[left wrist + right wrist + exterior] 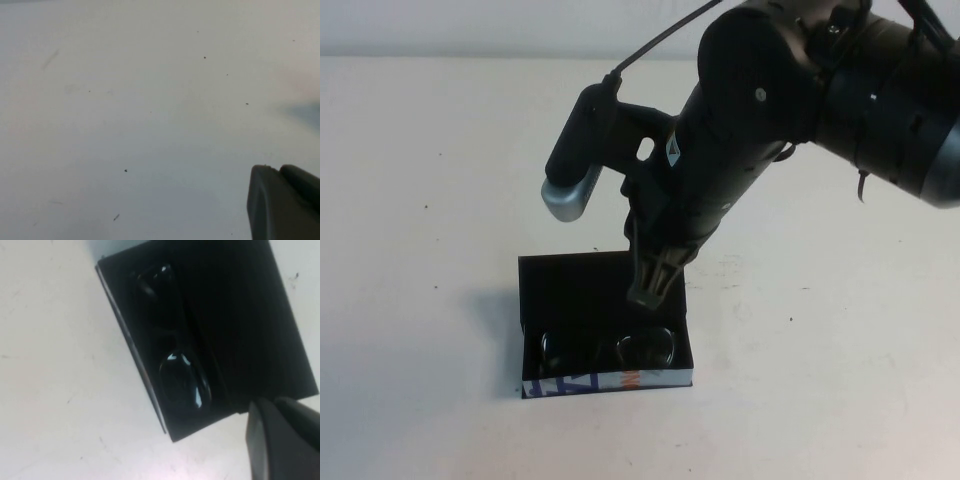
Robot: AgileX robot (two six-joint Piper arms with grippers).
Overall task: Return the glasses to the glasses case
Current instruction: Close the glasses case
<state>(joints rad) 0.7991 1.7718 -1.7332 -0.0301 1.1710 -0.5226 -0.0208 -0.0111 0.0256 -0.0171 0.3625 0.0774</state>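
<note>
Glasses (610,349): lie inside the case, in its near half, below and just in front of the right gripper's tips; long axis runs left-right, parallel to the case's patterned near wall, lenses toward that wall.
Case (570,285): open on the table, black lining up, long side left-right; blue, white and orange print on the near wall.
Right gripper (649,291): hangs over the middle of the case, pointing down; fingers closed together, holding nothing, clear of the glasses.
Left gripper (285,200): only 1 dark edge shows in its own wrist view, over bare table (125,115); it is closed.
High view only: the print and the right arm over the case.
Right wrist view only: both lenses (182,382) close up, glossy, lying along 1 wall of the case (240,315).
</note>
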